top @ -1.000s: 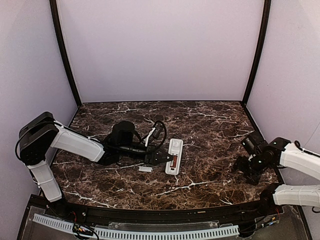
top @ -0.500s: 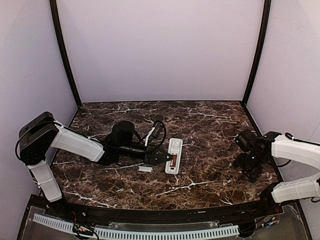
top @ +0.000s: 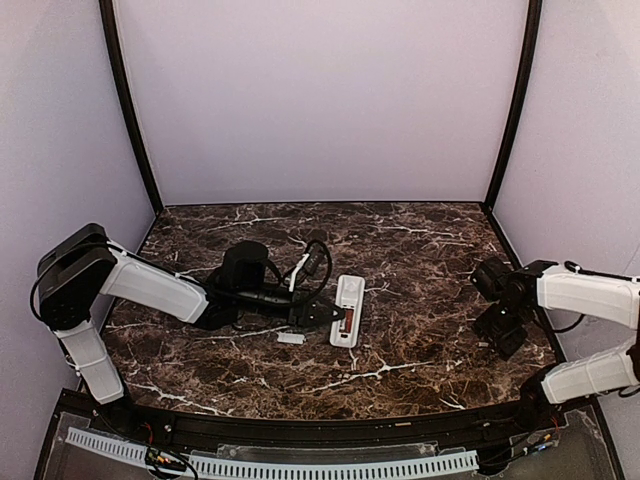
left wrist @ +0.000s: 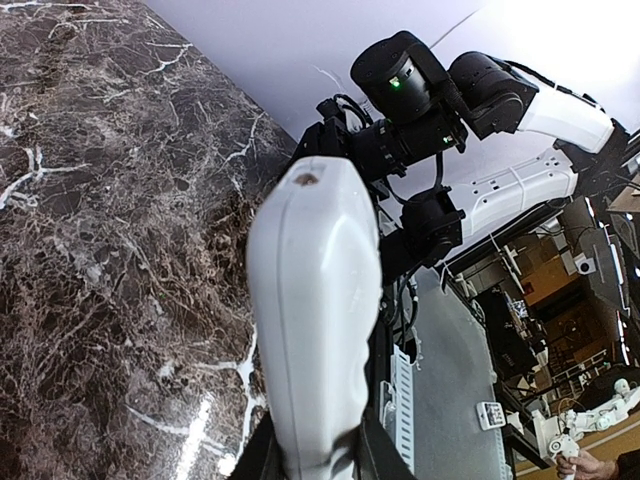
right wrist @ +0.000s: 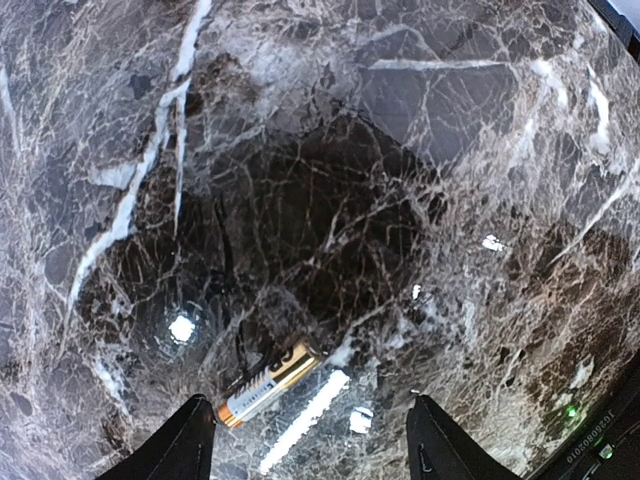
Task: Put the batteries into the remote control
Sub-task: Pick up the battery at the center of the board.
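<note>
Hovering over the dark veined marble worktop (right wrist: 330, 200), the right end effector (right wrist: 312, 425) stands wide, its fingers (right wrist: 190, 445) either side of a small gold-and-dark cylindrical battery (right wrist: 268, 385) that lies diagonally between them, nearer one finger and untouched. Because it sits off-centre and askew, a pinch may nudge it into a roll or catch only its end, flipping it away. Well apart, the left end effector (left wrist: 318, 455) clamps the slim white rectangular plastic remote control (left wrist: 315, 300); in so narrow a pinch it may pivot when a battery is pressed in
</note>
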Tool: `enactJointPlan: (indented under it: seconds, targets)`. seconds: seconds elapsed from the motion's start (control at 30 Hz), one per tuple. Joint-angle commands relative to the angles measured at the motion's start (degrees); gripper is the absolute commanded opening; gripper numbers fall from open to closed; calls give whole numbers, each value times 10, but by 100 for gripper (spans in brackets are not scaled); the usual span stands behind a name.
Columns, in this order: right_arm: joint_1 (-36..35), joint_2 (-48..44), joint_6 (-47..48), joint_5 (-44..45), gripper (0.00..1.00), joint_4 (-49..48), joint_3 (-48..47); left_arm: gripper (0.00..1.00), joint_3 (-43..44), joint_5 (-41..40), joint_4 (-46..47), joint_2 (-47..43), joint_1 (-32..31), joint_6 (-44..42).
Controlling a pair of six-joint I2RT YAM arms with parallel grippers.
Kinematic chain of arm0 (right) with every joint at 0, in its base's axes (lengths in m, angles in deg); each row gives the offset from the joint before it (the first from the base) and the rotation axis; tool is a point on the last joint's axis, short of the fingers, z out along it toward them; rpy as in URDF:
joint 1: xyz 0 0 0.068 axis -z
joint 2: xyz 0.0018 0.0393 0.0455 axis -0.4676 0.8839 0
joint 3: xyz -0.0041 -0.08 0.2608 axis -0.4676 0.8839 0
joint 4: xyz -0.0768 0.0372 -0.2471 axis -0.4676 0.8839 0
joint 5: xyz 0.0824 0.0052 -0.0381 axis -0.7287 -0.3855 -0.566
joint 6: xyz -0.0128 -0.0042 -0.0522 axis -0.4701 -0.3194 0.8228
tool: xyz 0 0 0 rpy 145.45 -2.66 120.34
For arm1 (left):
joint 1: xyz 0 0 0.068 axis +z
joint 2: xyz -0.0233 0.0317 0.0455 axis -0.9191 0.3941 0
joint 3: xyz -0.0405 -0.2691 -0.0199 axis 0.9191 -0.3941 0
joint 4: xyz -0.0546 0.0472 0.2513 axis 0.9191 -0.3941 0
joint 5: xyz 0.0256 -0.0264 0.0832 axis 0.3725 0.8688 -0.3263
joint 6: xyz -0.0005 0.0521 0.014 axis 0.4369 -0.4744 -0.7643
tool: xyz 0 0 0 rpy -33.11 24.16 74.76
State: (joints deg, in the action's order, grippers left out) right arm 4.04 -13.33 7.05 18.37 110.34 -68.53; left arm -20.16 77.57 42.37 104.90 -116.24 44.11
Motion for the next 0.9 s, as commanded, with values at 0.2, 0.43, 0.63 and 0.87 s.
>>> enactJointPlan:
  seconds: [0.2, 0.43, 0.63, 0.87]
  targets:
    - [17, 43, 26, 0, 56, -48, -8, 5, -12, 4, 6, -28, 7, -11]
    - [17, 73, 31, -32, 46, -93, 2, 5, -16, 2, 4, -30, 10, -13]
    - [17, 94, 34, -40, 31, -107, 4, 5, -22, 1, 1, -34, 13, -14]
    - [17, 105, 49, -43, 23, -117, 2, 5, -33, -3, -7, -37, 14, -21]
